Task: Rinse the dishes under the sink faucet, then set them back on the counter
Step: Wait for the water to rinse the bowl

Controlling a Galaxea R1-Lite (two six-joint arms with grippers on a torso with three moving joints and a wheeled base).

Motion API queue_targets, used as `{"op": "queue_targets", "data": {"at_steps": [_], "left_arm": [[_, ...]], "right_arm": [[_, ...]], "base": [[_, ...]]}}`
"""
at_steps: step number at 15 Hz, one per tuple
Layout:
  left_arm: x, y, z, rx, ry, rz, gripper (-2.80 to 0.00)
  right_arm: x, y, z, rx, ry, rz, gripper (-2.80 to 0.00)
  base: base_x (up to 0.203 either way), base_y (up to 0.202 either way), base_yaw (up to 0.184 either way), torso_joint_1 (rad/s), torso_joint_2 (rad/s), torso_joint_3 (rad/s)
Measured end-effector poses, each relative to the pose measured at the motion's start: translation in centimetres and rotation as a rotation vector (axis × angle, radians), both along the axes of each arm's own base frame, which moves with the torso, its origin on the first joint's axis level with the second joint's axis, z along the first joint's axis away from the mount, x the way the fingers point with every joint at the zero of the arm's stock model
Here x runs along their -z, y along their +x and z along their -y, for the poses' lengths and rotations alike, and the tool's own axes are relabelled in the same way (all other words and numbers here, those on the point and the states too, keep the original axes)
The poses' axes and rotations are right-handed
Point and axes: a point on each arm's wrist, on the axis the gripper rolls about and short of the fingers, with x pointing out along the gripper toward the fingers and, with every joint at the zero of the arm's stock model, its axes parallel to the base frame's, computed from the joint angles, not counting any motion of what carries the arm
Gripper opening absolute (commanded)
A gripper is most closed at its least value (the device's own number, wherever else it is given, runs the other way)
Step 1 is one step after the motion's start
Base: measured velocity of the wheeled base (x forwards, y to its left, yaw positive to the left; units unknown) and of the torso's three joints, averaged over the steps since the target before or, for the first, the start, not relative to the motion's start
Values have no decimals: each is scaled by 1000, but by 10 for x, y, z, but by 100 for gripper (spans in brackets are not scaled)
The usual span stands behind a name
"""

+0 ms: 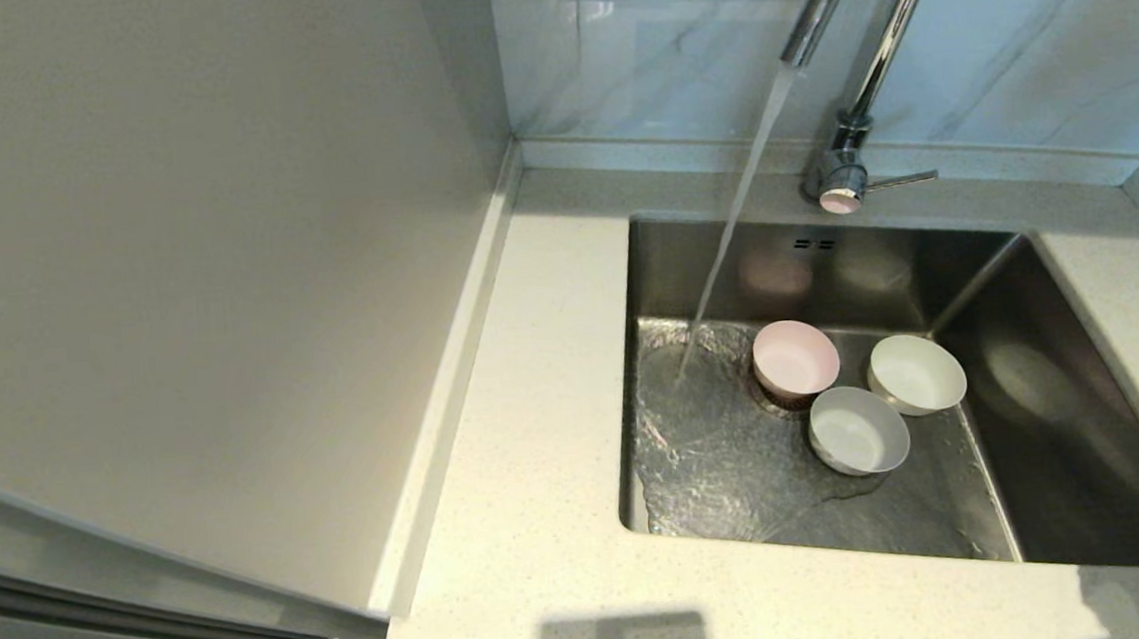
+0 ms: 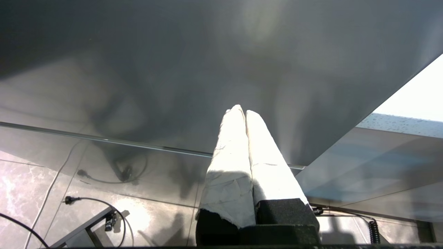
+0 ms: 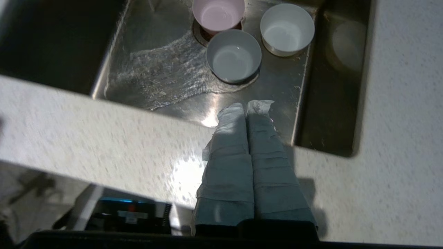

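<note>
Stainless steel forms the square sink (image 1: 1057,406), set into the speckled off-white counter (image 1: 529,463), and all three bowls stand upright on its floor. The pale pink bowl (image 1: 795,361) sits over the drain, the white bowl (image 1: 916,373) lies just beside it toward the right wall, and the grey-white bowl (image 1: 858,430) sits nearest the front, close against the pink one. Water runs from the chrome faucet (image 1: 863,68) and lands on the basin floor left of the pink bowl. The right gripper (image 3: 246,105) hangs above the sink's front edge, its wrapped fingers pressed together and empty. The left gripper (image 2: 242,110) is below the counter beside a grey panel (image 2: 173,69), fingers together, holding nothing
</note>
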Motion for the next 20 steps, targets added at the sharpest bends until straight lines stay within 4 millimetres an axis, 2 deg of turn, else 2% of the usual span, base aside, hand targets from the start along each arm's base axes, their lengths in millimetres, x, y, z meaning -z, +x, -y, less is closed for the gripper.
{"op": "queue_targets", "data": {"at_steps": [3,6,8,12,15,18,20], "left_arm": [[0,0,0,0,-1,0,-280],[0,0,0,0,0,0,-280],[0,0,0,0,-1,0,-280],[0,0,0,0,-1,0,-280],[0,0,0,0,-1,0,-280],[0,0,0,0,-1,0,-280],[0,0,0,0,0,0,-280]], "right_arm": [[-48,38,-1,-30,55,-36,-280],[-73,64,-1,-34,76,-160,-280],[-78,81,-1,-27,96,-225,-280],[-96,131,-2,-49,84,-136,-280],[-99,181,-5,-82,14,-42,-280],[-88,241,-7,-96,-37,63,-280],[-81,271,-8,-89,-55,110,-280]], "base": [[0,0,0,0,0,0],[0,0,0,0,0,0],[0,0,0,0,0,0],[0,0,0,0,0,0],[0,0,0,0,0,0],[0,0,0,0,0,0],[0,0,0,0,0,0]]}}
